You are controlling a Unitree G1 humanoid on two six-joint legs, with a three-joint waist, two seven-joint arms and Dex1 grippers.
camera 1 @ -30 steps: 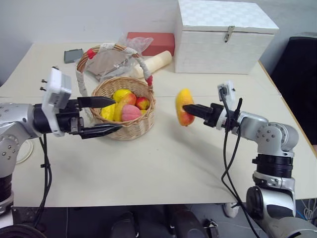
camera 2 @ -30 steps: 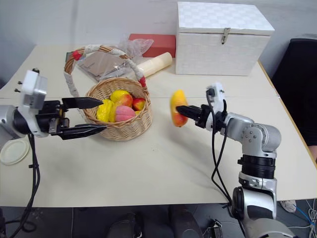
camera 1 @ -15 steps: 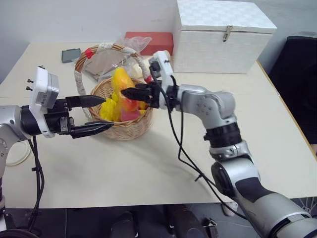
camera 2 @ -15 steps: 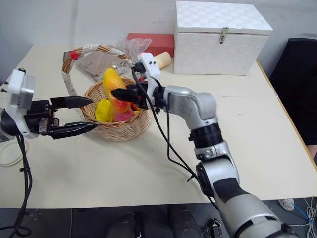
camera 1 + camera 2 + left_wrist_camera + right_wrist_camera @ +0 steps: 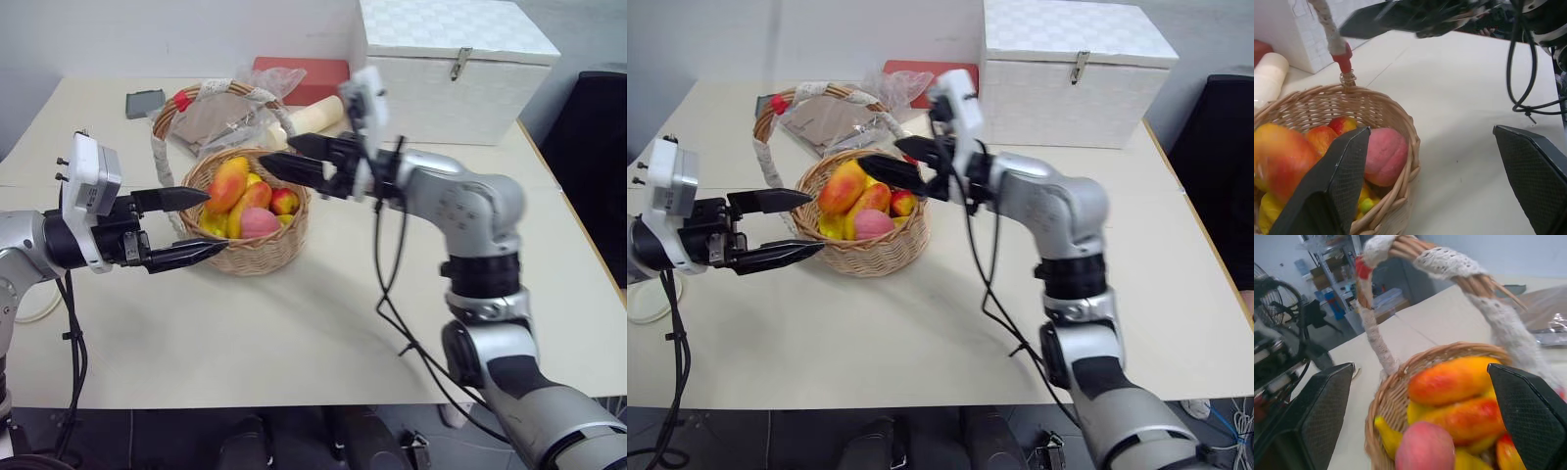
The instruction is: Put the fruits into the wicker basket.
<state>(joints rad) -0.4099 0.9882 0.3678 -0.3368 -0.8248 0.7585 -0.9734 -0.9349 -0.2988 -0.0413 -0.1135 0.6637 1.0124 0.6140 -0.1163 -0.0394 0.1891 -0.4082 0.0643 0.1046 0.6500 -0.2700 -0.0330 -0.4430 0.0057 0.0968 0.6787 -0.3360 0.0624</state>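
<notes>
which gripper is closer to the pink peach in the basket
Left, by a little. The left gripper straddles the wicker basket's near rim beside the peach; the right gripper hovers open above the far rim.

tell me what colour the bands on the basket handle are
Red bands on the handle, clearest in the right wrist view.

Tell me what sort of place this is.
Probably a lab or workshop: a plain table staged with props, a basket of fruit and a white box, with shelving and a fan behind.
</notes>
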